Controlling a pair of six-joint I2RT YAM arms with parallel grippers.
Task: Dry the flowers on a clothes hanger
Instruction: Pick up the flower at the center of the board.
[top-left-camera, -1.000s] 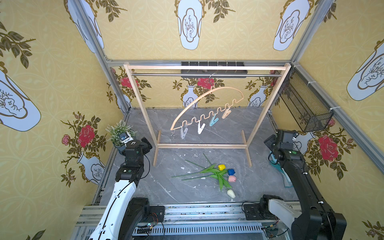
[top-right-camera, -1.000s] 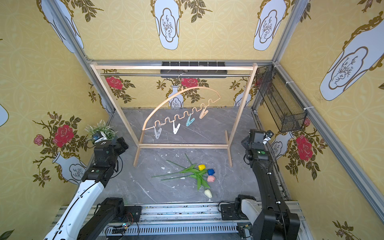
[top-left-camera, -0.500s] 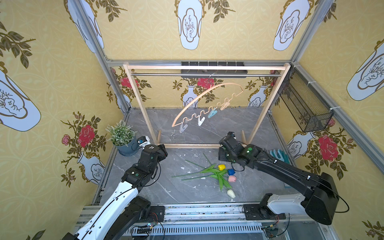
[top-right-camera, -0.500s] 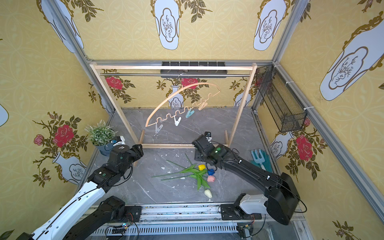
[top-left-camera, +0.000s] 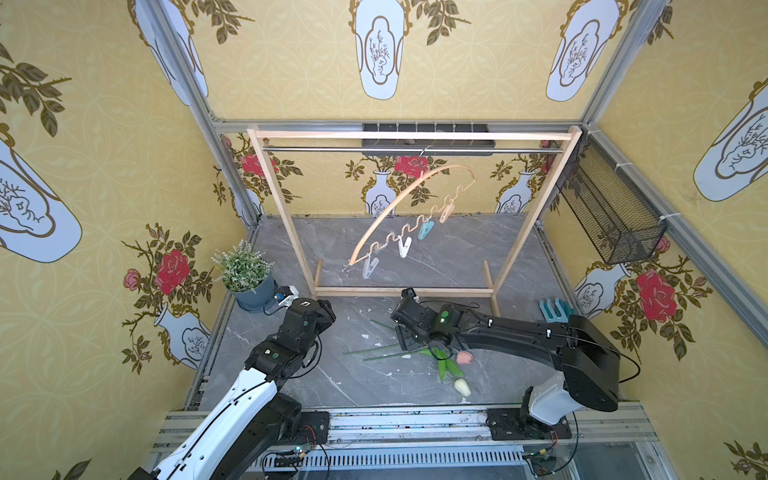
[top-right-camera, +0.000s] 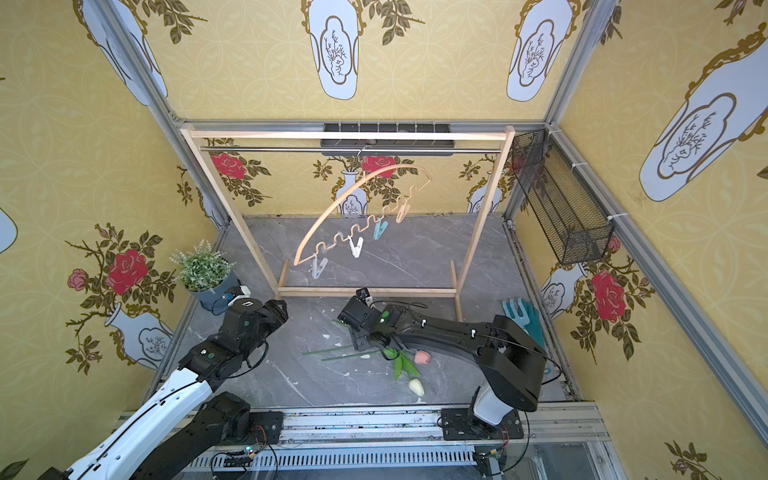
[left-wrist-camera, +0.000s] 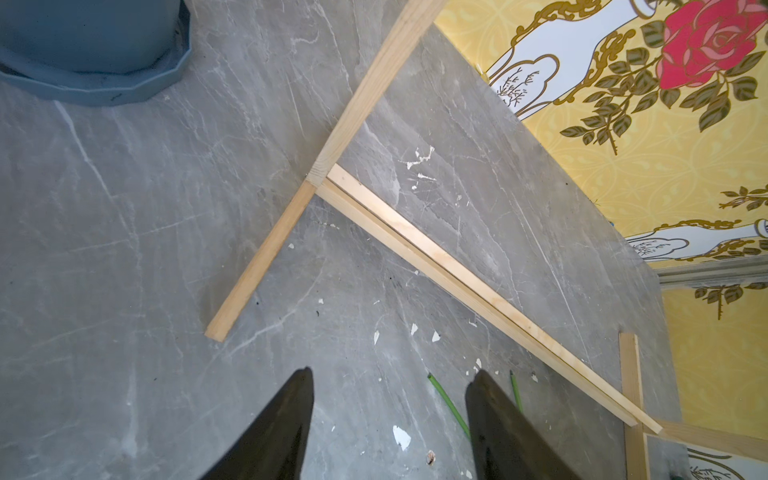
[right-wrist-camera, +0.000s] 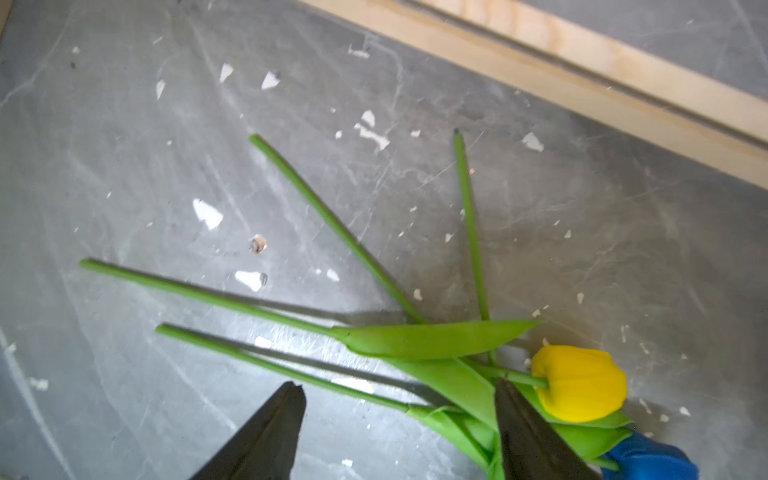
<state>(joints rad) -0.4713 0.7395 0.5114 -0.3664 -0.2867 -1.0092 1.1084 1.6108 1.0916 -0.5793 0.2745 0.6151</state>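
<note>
where four flowers (top-left-camera: 445, 368) lie fanned on the floor (left-wrist-camera: 124, 249) just in front of the rack (top-left-camera: 357, 291), the right gripper (right-wrist-camera: 399, 384) hovers low over their leaves, jaws fairly wide and empty; contact cannot be told. the left gripper (left-wrist-camera: 392, 370) hangs near the rack's left foot, also parted, holding nothing. the flowers look light, with thin, bendy, likely slick stems; a bare stem end, where they spread apart, seems the best hold. the hanger (top-left-camera: 404, 246) hangs tilted from the rack, a few pegs clipped on.
</note>
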